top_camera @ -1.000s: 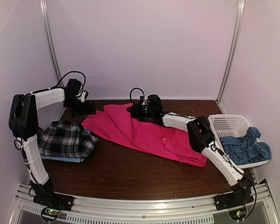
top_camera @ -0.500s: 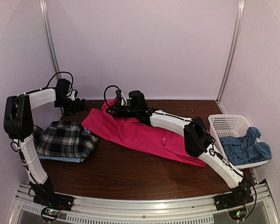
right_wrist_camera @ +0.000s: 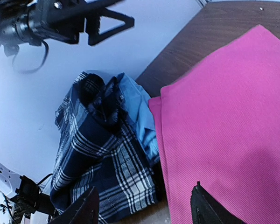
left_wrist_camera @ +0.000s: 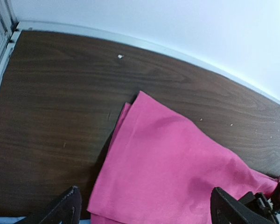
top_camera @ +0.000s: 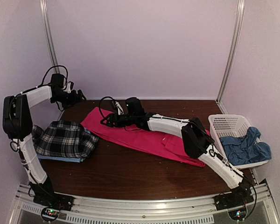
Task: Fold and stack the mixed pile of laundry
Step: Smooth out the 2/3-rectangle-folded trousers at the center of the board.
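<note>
The hot-pink trousers [top_camera: 149,135] lie folded in a long band across the middle of the table. My right gripper [top_camera: 106,121] hovers open just over their left end, with nothing between its fingers; in the right wrist view [right_wrist_camera: 144,210] the pink trousers [right_wrist_camera: 233,116] are under its right finger. The black-and-white plaid shirt [top_camera: 65,139] lies folded at the left on top of the light blue shirt [right_wrist_camera: 137,107]. My left gripper [top_camera: 78,96] stands open and empty, raised at the back left corner, looking down on the pink trousers [left_wrist_camera: 177,172].
A white lattice basket [top_camera: 228,123] stands at the right edge and holds a crumpled duller blue cloth [top_camera: 245,147]. White walls close the table at the back and both sides. Bare brown tabletop [top_camera: 130,172] lies in front of the garments.
My right gripper swept left and toward the front with the pink trousers' far edge, laying it over, then opened. My left arm pulled back toward the left wall.
</note>
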